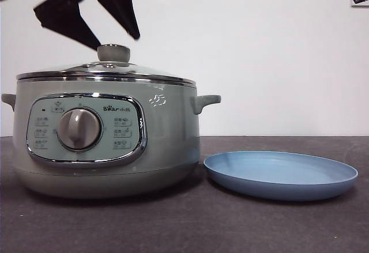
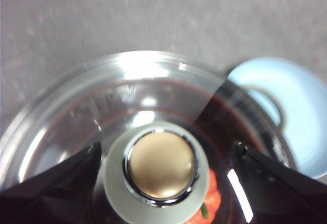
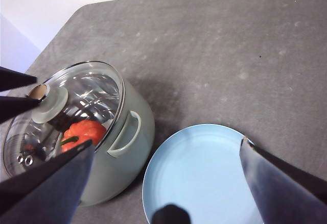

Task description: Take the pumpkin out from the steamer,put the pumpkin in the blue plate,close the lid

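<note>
Front view
- Steamer (image 1: 106, 140): fills the left half of the frame, standing on the dark table (image 1: 190, 224); dial and control panel face the camera.
- Lid (image 1: 106, 71): sits closed on the steamer, its knob (image 1: 113, 52) upright at the middle.
- Left gripper (image 1: 109, 37): hangs from the upper left of the frame, two black jaws spread apart, tips just above the knob, touching nothing.
- Plate (image 1: 281, 174): low at right of centre, just beside the steamer's base; nothing lies on it.
- Pumpkin: cannot be seen from this level.

Left wrist view
- Left gripper (image 2: 166, 155): jaws rise from the two bottom corners, wide apart, one on each side of the knob (image 2: 161, 165), with clear gaps to it.
- Lid (image 2: 92, 106): glass dome fills the lower frame.
- Pumpkin (image 2: 213, 196): a patch of orange-red with a bit of green shows through the glass, lower right of the knob; it is inside the steamer.
- Plate (image 2: 299, 112): at the right edge.

Right wrist view
- Right gripper (image 3: 168, 152): jaws at lower left and lower right, spread apart, holding nothing, above the plate (image 3: 199, 173).
- Steamer (image 3: 133, 132): left side of frame, lid (image 3: 97, 89) on.
- Pumpkin (image 3: 84, 130): visible under the glass, green stem toward the left.
- Left gripper (image 3: 30, 95): black jaw tips enter at the left edge, either side of the knob (image 3: 51, 104).
</note>
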### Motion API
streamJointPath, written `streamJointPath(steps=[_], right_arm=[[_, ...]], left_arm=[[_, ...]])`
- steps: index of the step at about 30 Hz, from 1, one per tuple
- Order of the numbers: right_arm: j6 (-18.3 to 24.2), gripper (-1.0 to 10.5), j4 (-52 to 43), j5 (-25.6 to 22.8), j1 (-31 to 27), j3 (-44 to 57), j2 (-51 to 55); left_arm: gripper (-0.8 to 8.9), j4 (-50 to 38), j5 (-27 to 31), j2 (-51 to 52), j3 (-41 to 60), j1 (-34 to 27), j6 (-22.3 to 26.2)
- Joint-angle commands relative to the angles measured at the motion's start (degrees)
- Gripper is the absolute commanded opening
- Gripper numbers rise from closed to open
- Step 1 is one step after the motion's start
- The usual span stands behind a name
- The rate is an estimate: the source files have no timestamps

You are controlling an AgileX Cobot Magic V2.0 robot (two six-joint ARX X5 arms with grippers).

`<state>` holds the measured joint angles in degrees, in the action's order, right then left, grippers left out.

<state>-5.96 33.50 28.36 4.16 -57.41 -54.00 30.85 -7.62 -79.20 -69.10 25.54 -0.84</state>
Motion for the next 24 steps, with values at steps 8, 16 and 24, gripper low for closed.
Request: streamJointPath(steps=[8, 16, 24], right_arm=[[0.5, 4.7, 0.7, 0.0, 0.2, -0.2, 0.0], [0.5, 4.7, 1.4, 0.0, 0.2, -0.2, 0.0], [0.5, 4.7, 1.2, 0.0, 0.2, -0.2, 0.0]], left_arm=[[3.3, 1.4, 0.2, -2.4, 0.2, 0.4, 1.6], [-0.08, 1.4, 0.2, -2.4, 0.2, 0.4, 4.2], [-0.09, 0.0, 0.2, -2.3, -1.4, 0.4, 4.1]])
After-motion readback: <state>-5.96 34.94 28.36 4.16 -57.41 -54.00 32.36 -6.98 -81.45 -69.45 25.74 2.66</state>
